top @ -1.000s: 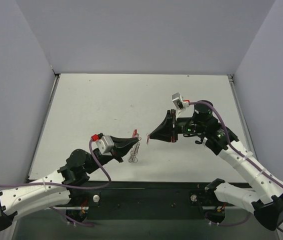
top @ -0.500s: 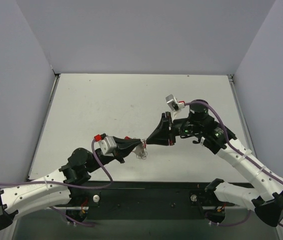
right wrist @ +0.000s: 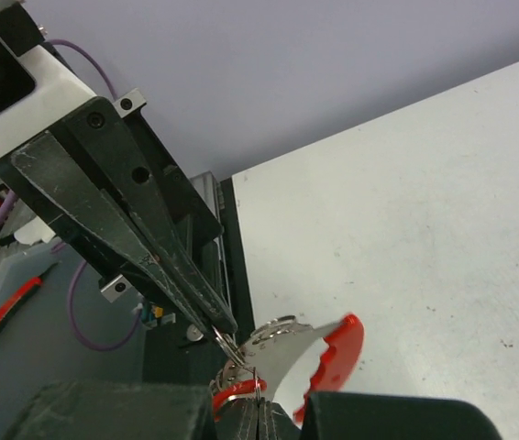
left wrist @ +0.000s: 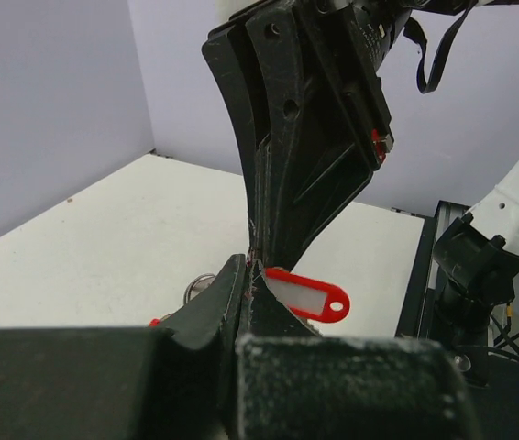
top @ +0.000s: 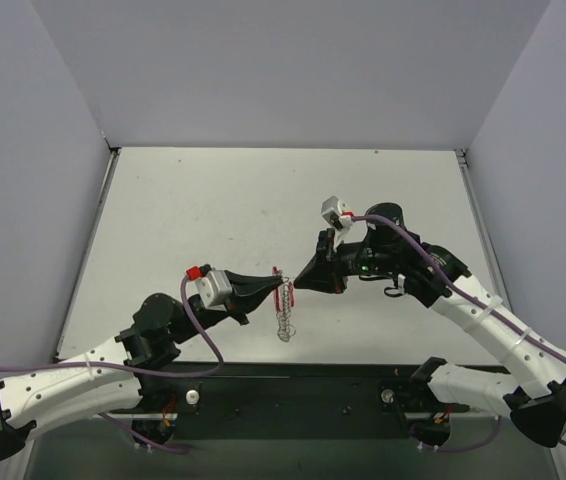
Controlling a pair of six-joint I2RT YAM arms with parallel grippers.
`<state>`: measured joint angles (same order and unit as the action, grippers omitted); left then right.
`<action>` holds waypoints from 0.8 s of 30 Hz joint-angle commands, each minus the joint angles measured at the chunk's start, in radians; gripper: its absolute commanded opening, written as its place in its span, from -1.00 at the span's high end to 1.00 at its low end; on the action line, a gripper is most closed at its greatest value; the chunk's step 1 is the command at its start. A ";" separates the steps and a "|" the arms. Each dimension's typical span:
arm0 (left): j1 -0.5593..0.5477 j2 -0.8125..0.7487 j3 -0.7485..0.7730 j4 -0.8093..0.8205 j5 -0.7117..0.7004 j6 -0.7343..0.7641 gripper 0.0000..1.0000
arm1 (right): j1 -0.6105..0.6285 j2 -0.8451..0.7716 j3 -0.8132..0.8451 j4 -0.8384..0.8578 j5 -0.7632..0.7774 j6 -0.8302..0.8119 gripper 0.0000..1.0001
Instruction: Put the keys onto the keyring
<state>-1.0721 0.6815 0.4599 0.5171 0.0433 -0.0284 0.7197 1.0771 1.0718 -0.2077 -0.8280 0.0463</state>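
Observation:
Above the table's near middle, my two grippers meet tip to tip. The left gripper (top: 279, 289) is shut on a silver ring of the keys (top: 283, 322), which hang in a short silver string below the tips. My right gripper (top: 299, 283) is shut on a thin loop at the red keyring (top: 284, 291). In the left wrist view the keyring (left wrist: 310, 298) shows as a red tag with a white face just past my shut left gripper (left wrist: 247, 266). In the right wrist view the red keyring (right wrist: 344, 344) and the keys (right wrist: 276, 328) sit just above my shut right gripper (right wrist: 258, 403).
The white table (top: 213, 200) is walled by grey panels on three sides. A black rail (top: 293, 385) with the arm bases runs along the near edge. The right arm's black fingers (left wrist: 305, 137) fill the upper middle of the left wrist view.
The two grippers were a small gap apart and have closed in until their tips meet. The keys swung and now hang straight down below the joined tips.

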 commanded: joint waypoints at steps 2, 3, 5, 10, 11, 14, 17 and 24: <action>-0.003 0.003 0.065 0.006 0.020 0.005 1.00 | 0.012 -0.012 0.051 -0.004 0.044 -0.037 1.00; -0.005 0.004 0.065 0.004 0.018 0.005 1.00 | 0.014 -0.016 0.053 -0.004 0.041 -0.037 1.00; -0.005 0.009 0.066 0.000 0.006 0.004 1.00 | 0.017 -0.020 0.051 -0.002 0.036 -0.039 1.00; -0.003 0.015 0.066 -0.008 -0.032 0.004 1.00 | 0.020 -0.039 0.047 0.004 0.006 -0.063 1.00; -0.005 0.013 0.065 -0.009 -0.036 0.004 1.00 | 0.021 -0.042 0.045 0.004 0.001 -0.069 1.00; -0.003 0.010 0.066 -0.014 -0.057 0.001 1.00 | 0.021 -0.052 0.040 0.005 0.003 -0.075 1.00; -0.003 0.012 0.071 -0.032 -0.046 0.008 1.00 | 0.021 -0.063 0.036 0.008 0.023 -0.077 1.00; -0.003 0.033 0.075 -0.042 -0.068 0.008 1.00 | 0.021 -0.060 0.040 0.008 0.003 -0.074 1.00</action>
<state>-1.0729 0.7063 0.4740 0.4492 0.0013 -0.0280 0.7345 1.0294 1.0840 -0.2214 -0.7929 -0.0090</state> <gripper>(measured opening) 0.022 0.024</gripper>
